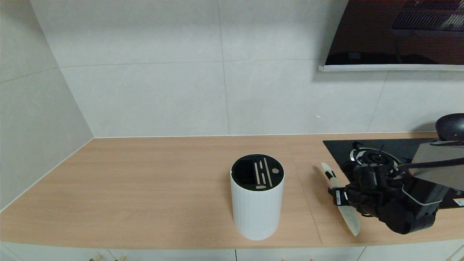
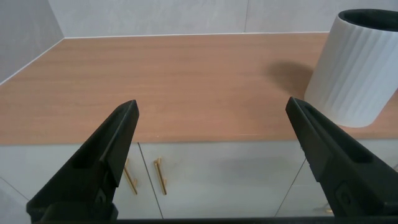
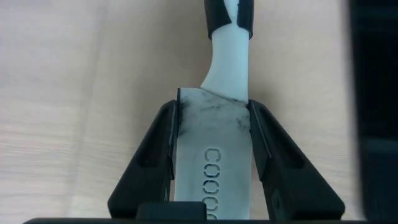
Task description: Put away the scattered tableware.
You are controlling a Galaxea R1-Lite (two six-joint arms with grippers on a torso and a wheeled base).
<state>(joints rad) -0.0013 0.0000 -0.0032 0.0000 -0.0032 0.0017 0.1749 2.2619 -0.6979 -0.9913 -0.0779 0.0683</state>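
**Q:** Right gripper (image 3: 214,109) first: how does it stand?

**A:** Its two black fingers (image 3: 155,162) are closed on a white knife (image 1: 351,219). They press the two edges of the wide, marbled part, just before it narrows toward the end with the black band.

**Q:** And the arm?

**A:** It comes in low from the robot's right, over the near corner of the black stove (image 1: 398,146), with the wrist bent down toward the wooden counter (image 1: 145,181). The knife sticks out past the fingers on both sides, down at counter level. I cannot tell whether it rests on the wood or sits just clear of it.

**Q:** Where is the holder?

**A:** The white ribbed holder (image 1: 256,206) stands upright on the counter, to the left of that gripper and well apart from it. Its black top has several narrow slots and one larger opening. The opening is dark, so I cannot tell what is inside.

**Q:** What about the left gripper?

**A:** The left gripper (image 2: 211,106) has its fingers spread wide with nothing between them. It hangs in front of the counter's front edge, above white cabinet doors (image 2: 217,180) with gold handles (image 2: 160,176). The holder is farther in on the counter from it.
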